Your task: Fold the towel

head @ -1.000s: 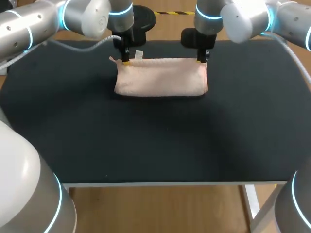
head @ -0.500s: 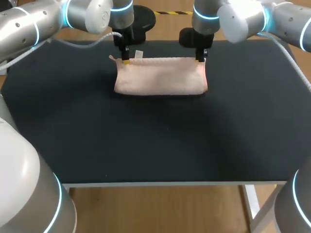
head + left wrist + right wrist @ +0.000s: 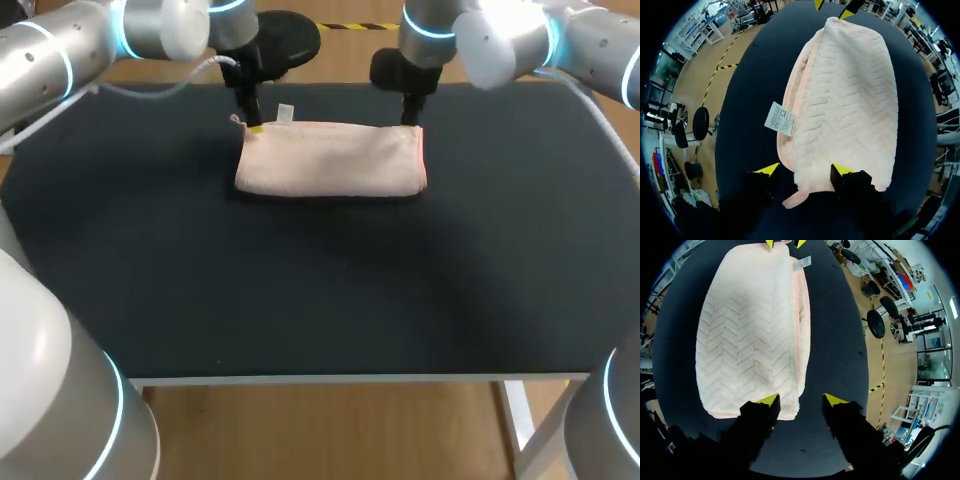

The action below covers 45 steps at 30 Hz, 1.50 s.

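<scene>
A pink towel (image 3: 330, 160) lies folded into a long flat band at the back of the black table (image 3: 300, 290), with a white label (image 3: 286, 113) sticking out at its far left corner. My left gripper (image 3: 252, 124) stands over that corner. In the left wrist view the left gripper (image 3: 806, 170) is open, its fingers spread either side of the towel (image 3: 840, 95) end and its small loop. My right gripper (image 3: 410, 116) hangs at the far right corner. The right gripper (image 3: 801, 400) is open too, one finger at the towel (image 3: 747, 335) edge, the other over bare table.
A round black stool seat (image 3: 290, 35) sits just behind the table's far edge, between the two arms. Bare black table surface stretches from the towel to the front edge (image 3: 350, 378).
Both grippers were shut on the towel's far corners and have opened, letting the corners go. The towel's far edge has settled flat; the arms drew slightly back.
</scene>
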Each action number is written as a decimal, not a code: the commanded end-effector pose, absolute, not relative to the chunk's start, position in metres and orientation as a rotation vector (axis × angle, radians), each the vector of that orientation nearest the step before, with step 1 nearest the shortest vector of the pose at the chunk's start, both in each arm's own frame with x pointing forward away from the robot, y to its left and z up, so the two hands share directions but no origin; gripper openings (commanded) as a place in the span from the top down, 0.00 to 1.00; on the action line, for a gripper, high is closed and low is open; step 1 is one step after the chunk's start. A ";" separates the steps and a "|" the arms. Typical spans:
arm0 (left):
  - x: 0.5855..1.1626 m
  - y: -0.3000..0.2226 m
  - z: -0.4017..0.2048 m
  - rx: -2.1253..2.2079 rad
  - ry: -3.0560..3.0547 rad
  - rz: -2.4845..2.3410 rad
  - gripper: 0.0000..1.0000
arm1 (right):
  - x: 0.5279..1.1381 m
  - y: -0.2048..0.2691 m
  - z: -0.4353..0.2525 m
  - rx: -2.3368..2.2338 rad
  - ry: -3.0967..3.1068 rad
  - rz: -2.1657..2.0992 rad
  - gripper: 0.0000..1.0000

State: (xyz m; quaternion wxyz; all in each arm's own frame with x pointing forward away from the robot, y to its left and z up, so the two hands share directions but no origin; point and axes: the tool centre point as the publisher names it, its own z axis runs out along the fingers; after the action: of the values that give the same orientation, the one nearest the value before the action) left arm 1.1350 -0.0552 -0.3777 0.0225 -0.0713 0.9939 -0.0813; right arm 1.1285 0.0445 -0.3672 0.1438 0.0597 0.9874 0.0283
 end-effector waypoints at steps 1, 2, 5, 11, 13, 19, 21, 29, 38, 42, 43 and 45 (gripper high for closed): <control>1.107 -0.038 -0.360 -0.194 3.007 -0.463 0.00 | 1.109 0.038 -0.351 0.153 2.825 0.112 0.00; 1.103 -0.036 -0.357 -0.181 2.998 -0.508 0.00 | 1.107 0.038 -0.349 0.153 2.820 0.120 0.00; 1.092 -0.033 -0.349 -0.126 2.971 -0.666 0.00 | 1.105 0.040 -0.345 0.150 2.816 0.138 0.00; 1.074 -0.024 -0.338 -0.033 2.947 -0.915 0.00 | 1.101 0.045 -0.341 0.142 2.810 0.162 0.00; 1.068 -0.018 -0.334 -0.024 2.933 -0.981 0.00 | 1.099 0.046 -0.341 0.142 2.809 0.169 0.00; 1.057 0.002 -0.331 -0.072 2.887 -1.207 0.00 | 1.091 0.045 -0.343 0.146 2.813 0.176 0.00; 1.055 0.006 -0.332 -0.071 2.895 -1.224 0.00 | 1.089 0.044 -0.344 0.150 2.816 0.177 0.00; 1.046 0.014 -0.341 -0.062 2.911 -1.290 0.00 | 1.078 0.041 -0.347 0.165 2.825 0.169 0.00; 1.042 0.016 -0.340 -0.020 2.900 -1.334 0.00 | 1.069 0.042 -0.341 0.107 2.814 0.090 0.00; 1.041 0.015 -0.338 -0.011 2.923 -1.282 0.00 | 1.067 0.042 -0.339 0.016 2.827 0.074 0.00; 1.041 0.015 -0.338 -0.011 2.923 -1.282 0.00 | 1.067 0.042 -0.339 0.016 2.827 0.074 0.00; 1.041 0.015 -0.338 -0.011 2.923 -1.282 0.00 | 1.067 0.042 -0.339 0.016 2.827 0.074 0.00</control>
State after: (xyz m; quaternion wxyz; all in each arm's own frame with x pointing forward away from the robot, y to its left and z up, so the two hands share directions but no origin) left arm 1.0407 0.0153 -0.3397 -0.0251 -0.0037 0.9149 -0.4029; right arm 1.0672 0.0420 -0.3413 0.1580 0.0059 0.9871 0.0271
